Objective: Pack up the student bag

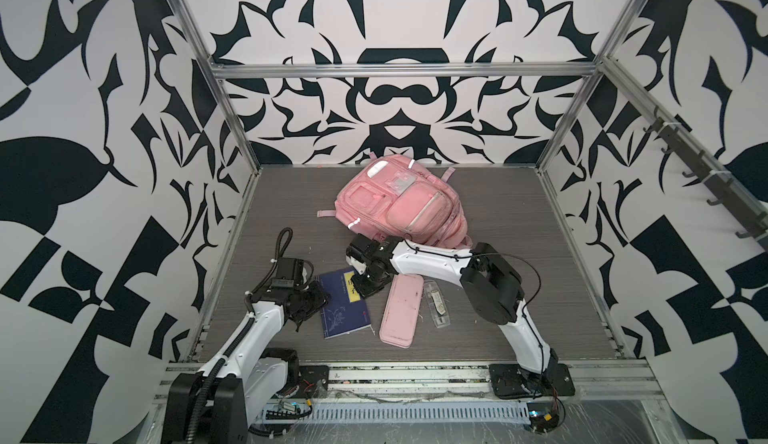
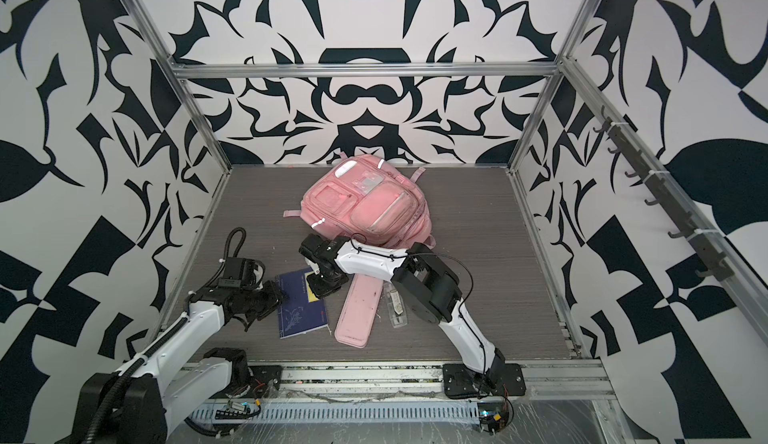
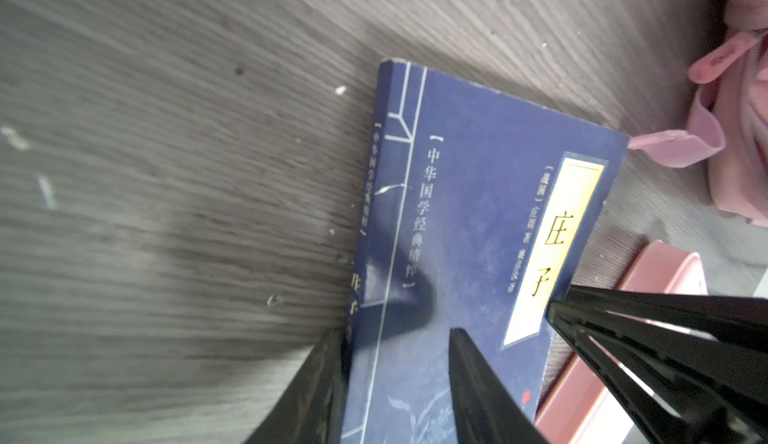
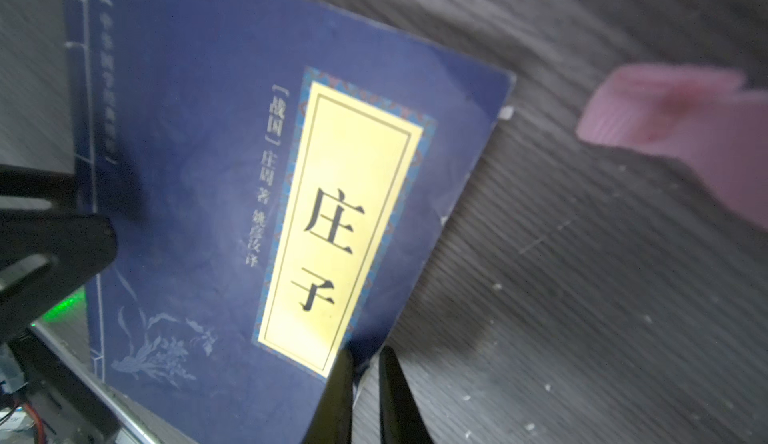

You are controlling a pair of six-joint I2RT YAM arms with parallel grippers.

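One blue book, right hand pinching, left hand straddling.

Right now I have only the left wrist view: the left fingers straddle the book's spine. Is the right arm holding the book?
Observer: Yes. The right fingers pinch the book at the edge opposite the spine, just below the yellow label.
Operator: I only see a pink corner of the bag. How does it lie?
Observer: In both top views the bag lies front side up on the table, behind the book and toward the back wall.
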